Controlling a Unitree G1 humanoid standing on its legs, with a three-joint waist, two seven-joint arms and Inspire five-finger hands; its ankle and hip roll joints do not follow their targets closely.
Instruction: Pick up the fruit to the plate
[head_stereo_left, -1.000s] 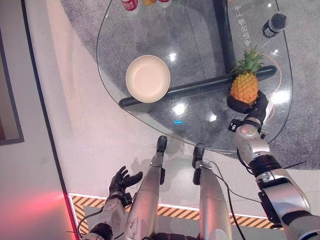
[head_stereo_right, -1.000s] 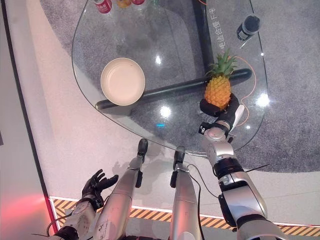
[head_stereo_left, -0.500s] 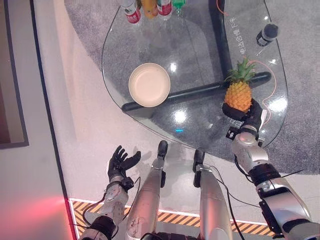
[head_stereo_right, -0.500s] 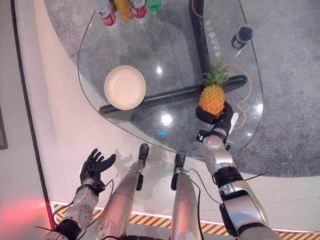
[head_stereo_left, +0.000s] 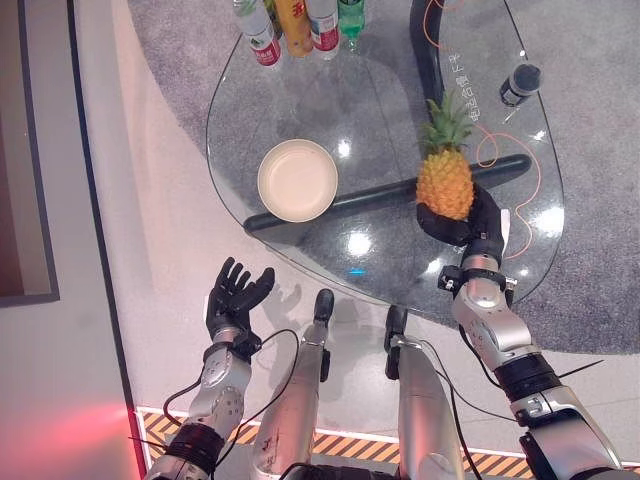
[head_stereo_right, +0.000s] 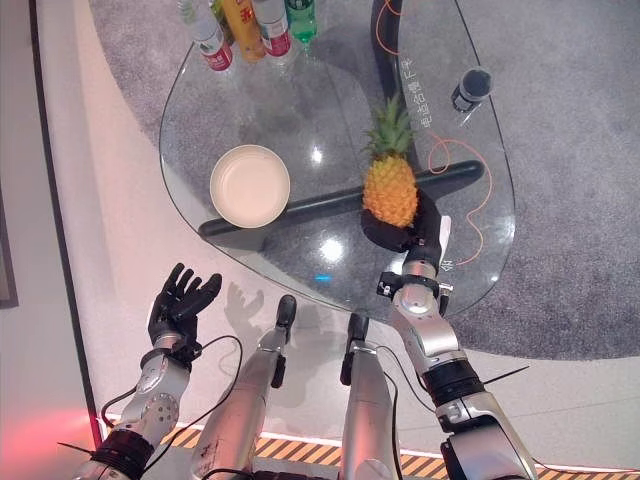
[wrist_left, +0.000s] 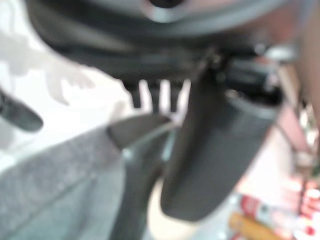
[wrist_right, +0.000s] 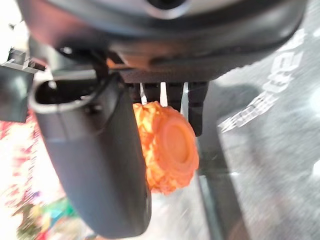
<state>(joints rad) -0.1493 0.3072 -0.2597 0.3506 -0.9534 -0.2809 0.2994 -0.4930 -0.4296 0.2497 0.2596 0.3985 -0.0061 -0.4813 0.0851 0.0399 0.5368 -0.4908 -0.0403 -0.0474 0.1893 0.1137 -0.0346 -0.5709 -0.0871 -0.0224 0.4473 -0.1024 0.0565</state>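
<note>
- Pineapple (head_stereo_left: 445, 183) sits upright in my right hand (head_stereo_left: 468, 222), leafy crown pointing away from me, over the right part of the glass table (head_stereo_left: 385, 90).
- My right hand's fingers curl around the fruit's lower body from below and behind; in the right wrist view the orange base (wrist_right: 170, 150) shows between my thumb (wrist_right: 100, 165) and the row of fingers.
- The pineapple's base hangs clear above the glass.
- Just behind the fruit, under the glass, a dark bar (head_stereo_left: 380, 190) of the table frame runs across toward the plate.
- The cream plate (head_stereo_left: 297, 180) lies on the glass well apart from the pineapple, to my left of it, with nothing in it.
- An orange cord (head_stereo_left: 520, 160) loops on the table to the right of the fruit.
- A dark bottle (head_stereo_left: 518, 84) stands farther back on the right side of the table.
- Several bottles (head_stereo_left: 296, 24) stand clustered at the table's far edge, beyond the plate.
- My left hand (head_stereo_left: 233, 296) is off the table, low on my left over the pale floor (head_stereo_left: 150, 230), its fingers spread straight and holding nothing.
</note>
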